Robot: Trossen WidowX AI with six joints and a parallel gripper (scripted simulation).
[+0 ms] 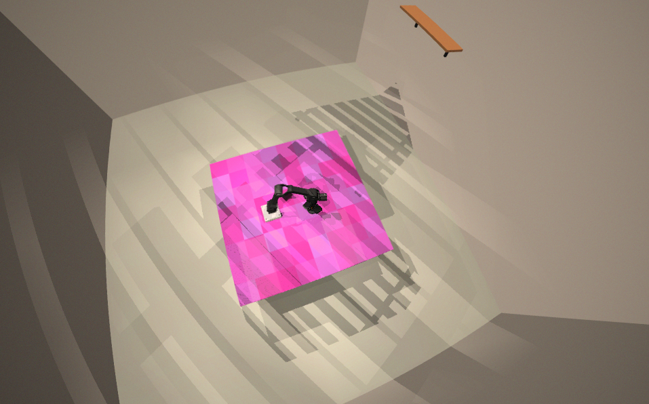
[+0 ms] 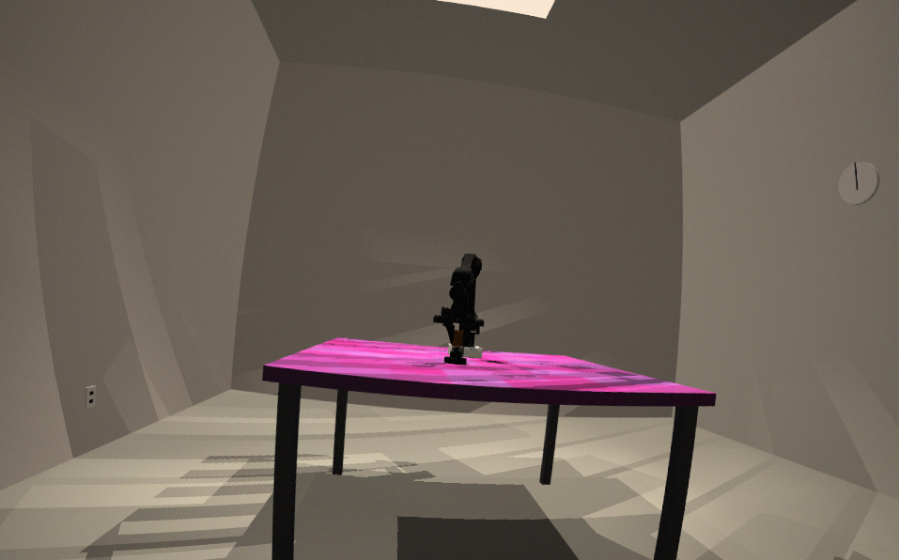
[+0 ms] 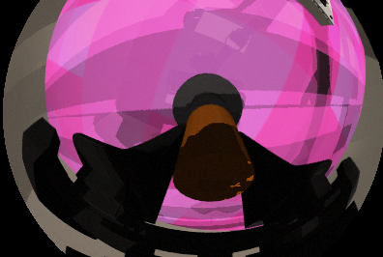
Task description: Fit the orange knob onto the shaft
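Observation:
The orange knob (image 2: 457,337) (image 3: 213,155) is upright between the fingers, largely in shadow in the wrist view. My gripper (image 2: 457,340) (image 3: 210,132) is shut on it, one dark finger on each side. The dark round pedestal (image 2: 455,361) (image 3: 192,87) stands on the table directly beneath the knob. A short dark part shows between the knob's lower end and the pedestal's disc, so the knob is above the disc, not down on it. The shaft's flat side and the knob's hole are hidden. In the top view the arm hides knob and pedestal.
A white flat block (image 1: 269,217) (image 2: 472,352) with a dark part on it is the arm's own base, well away from the pedestal; its edge shows at the upper right of the wrist view (image 3: 319,9). The table (image 1: 311,251) (image 2: 369,379) is patterned pink, with shifting light and shadow bands.

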